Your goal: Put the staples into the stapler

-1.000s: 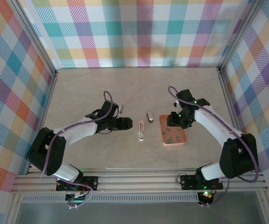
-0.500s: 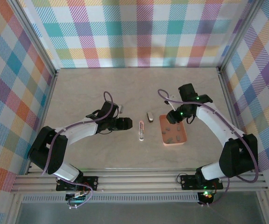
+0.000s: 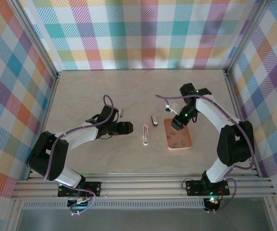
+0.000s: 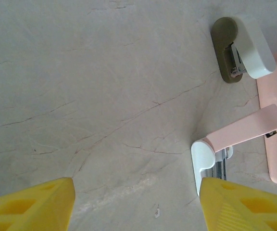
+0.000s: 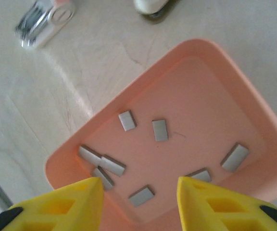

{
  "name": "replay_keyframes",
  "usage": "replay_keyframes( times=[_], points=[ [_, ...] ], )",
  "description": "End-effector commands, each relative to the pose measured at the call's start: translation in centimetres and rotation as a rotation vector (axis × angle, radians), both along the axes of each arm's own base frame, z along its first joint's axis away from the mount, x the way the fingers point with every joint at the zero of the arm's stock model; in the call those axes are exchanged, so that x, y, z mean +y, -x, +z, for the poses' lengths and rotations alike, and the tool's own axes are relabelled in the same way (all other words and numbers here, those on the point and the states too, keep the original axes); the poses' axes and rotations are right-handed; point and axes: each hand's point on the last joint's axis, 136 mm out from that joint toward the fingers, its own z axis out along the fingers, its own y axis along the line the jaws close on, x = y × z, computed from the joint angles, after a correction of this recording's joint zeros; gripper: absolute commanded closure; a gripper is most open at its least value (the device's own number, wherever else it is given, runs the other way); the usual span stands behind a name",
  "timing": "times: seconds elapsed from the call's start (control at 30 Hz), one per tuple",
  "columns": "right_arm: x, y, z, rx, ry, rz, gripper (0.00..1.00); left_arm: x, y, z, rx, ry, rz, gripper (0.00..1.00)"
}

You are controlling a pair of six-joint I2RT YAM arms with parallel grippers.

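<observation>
So far no small grey metal staples (image 5: 160,130) are in the little pink stapler (image 4: 244,127); both jaws hang open, empty.

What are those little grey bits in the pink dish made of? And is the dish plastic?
The small flat grey rectangular strips look like metal: dull silvery grey with sharp, straight edges, likely staples. The salmon-pink rectangular tray looks like moulded plastic: one even colour, rounded corners, a smooth raised rim and a soft matte sheen.
</observation>
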Motion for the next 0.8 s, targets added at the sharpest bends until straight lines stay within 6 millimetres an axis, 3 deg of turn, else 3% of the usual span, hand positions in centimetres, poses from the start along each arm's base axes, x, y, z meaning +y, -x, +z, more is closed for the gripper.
replay_keyframes(
  times=[0.0, 0.1, 0.23, 0.33, 0.77],
  points=[
    [-0.9, 1.4, 0.3, 0.179, 0.058, -0.331, 0.54, 1.1, 0.7, -0.3, 0.007, -0.030, 0.007, 0.31],
    [-2.5, 3.1, -0.7, 0.281, 0.169, -0.575, 0.54, 1.3, 1.1, -0.5, 0.010, -0.025, 0.009, 0.31],
    [-3.7, 5.0, -1.9, 0.305, 0.236, -0.731, 0.54, 1.3, 1.2, -0.6, 0.007, -0.020, -0.003, 0.31],
    [-4.3, 5.1, -2.8, 0.285, 0.274, -0.815, 0.55, 1.2, 1.2, -0.8, 0.007, -0.010, -0.015, 0.31],
    [-4.2, 4.7, -6.9, 0.237, 0.439, -0.861, 0.59, 1.8, 1.4, -0.4, -0.013, -0.003, 0.002, 0.30]
  ],
)
